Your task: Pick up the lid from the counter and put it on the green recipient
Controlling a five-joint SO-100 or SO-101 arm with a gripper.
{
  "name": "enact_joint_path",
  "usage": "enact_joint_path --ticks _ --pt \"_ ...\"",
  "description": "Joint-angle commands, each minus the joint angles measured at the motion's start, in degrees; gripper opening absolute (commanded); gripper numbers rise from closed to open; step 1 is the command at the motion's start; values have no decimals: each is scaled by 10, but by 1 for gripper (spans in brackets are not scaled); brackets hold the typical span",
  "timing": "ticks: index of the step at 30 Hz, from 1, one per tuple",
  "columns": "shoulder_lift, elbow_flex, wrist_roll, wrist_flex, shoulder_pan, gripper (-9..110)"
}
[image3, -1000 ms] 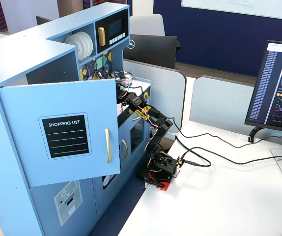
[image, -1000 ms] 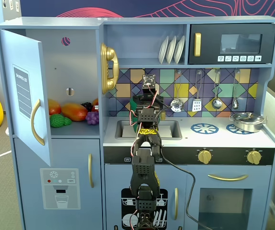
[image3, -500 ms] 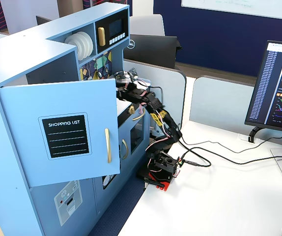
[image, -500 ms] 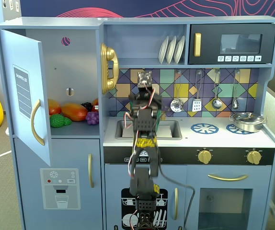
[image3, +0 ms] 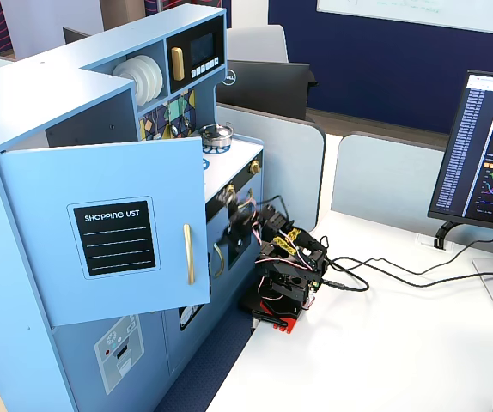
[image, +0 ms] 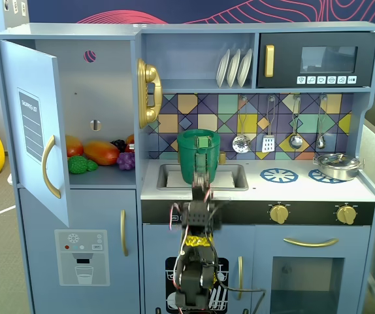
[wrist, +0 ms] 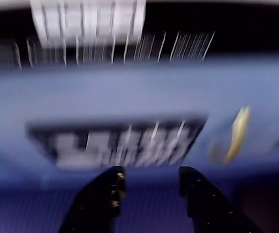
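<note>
The green recipient (image: 198, 157) stands upright at the sink, its strap handle facing the fixed view in front of the kitchen. From this level I cannot tell the lid apart from the pot's flat top rim, and no lid shows on the counter. My gripper (image: 202, 183) points up just in front of the pot's lower part, with the arm folded low before the cabinet (image3: 283, 249). In the blurred wrist view the gripper (wrist: 149, 172) is open, its two dark fingers (wrist: 105, 194) apart with nothing between them. The open door hides the pot in the side fixed view.
A silver pot (image: 336, 165) sits on the right burner beside a blue burner ring (image: 278, 174). Toy food (image: 101, 154) fills the fridge shelf behind the open door (image: 34, 131). Utensils (image: 268, 140) hang on the backsplash. A gold handle (wrist: 236, 133) shows in the wrist view.
The arm has pulled back from over the sink and dropped down in front of the cabinet. The green pot, hidden behind it before, now shows.
</note>
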Motion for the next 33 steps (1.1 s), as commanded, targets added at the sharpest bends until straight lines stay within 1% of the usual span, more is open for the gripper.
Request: enact_joint_path --ticks 1,4,5,6,7,8,12,14,17,20,33 --pt "48 124 33 -18 -17 0" --pt "72 188 57 -8 -17 0" --pt "81 193 60 18 -18 0" --pt "77 193 89 32 -28 0" --pt "75 193 116 47 -37 2" --pt "82 193 119 76 -40 4" --pt "91 193 113 178 -47 6" --pt "91 193 111 208 -44 6" --pt "91 194 68 254 -44 6" --pt "92 194 92 255 -40 7" --pt "92 194 92 255 -33 7"
